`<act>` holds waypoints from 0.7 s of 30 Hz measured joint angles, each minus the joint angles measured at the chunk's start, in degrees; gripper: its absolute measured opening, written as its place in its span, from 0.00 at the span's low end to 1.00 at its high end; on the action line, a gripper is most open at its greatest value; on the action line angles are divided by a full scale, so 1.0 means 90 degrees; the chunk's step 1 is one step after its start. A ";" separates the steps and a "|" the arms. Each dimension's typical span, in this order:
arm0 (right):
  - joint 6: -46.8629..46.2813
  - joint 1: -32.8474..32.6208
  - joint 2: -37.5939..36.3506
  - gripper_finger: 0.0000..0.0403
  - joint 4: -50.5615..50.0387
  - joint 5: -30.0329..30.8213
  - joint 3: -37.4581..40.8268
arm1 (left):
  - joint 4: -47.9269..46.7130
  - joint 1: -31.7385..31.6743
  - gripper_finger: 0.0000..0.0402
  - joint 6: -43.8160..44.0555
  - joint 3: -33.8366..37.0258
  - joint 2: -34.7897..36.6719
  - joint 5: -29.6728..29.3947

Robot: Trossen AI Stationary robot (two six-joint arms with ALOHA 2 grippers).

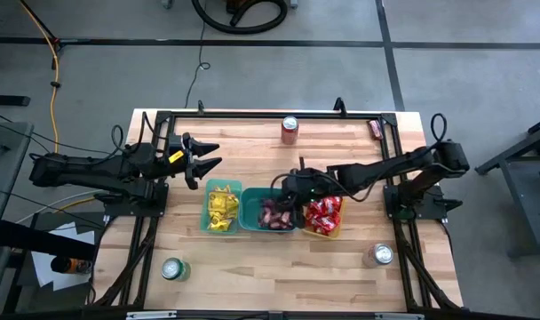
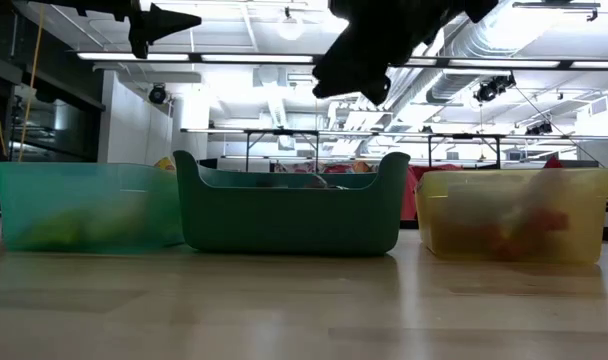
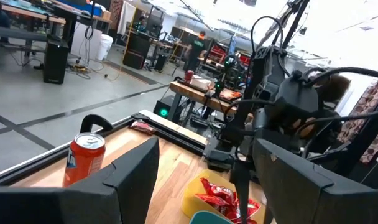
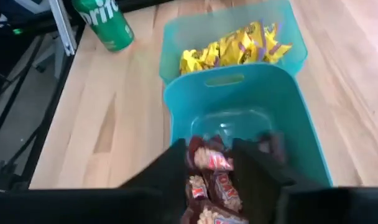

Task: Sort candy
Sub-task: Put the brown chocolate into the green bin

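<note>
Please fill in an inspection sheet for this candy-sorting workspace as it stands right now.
Surface: wooden table, bare boards around the bins.
Job's things: yellow candy in the left bin; dark brown candy in the teal middle bin; red candy in the yellow right bin.
Clutter: red can at the far edge; green can and silver can near the front corners; one small dark item by the far right corner.
Grippers: left gripper open, waiting over the table's left side; right gripper over the middle bin, jaws parted.
Cables: yellow cable and black cable on the floor.
Surroundings: grey floor; workshop with a distant person.
</note>
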State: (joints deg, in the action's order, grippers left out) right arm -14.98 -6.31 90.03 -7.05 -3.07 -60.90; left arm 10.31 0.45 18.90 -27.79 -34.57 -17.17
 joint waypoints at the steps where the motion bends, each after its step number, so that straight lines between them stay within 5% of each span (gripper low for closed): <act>1: 0.0004 0.0000 -0.0018 0.35 -0.0024 -0.0006 0.0000 | -0.0002 0.0000 0.61 0.0000 0.0000 0.0000 0.0000; 8: 0.0397 0.0116 -0.0300 0.58 -0.0437 -0.0019 -0.0435 | -0.0008 0.0000 0.61 -0.0004 0.0000 0.0002 0.0002; 21: 0.0554 0.0600 -0.0870 0.60 -0.0621 -0.0007 -0.1766 | 0.0029 0.0000 0.61 -0.0167 -0.0002 0.0002 -0.0004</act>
State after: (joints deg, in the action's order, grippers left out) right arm -10.00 -0.91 82.20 -12.64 -3.14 -76.80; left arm 10.56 0.45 17.40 -27.81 -34.55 -17.21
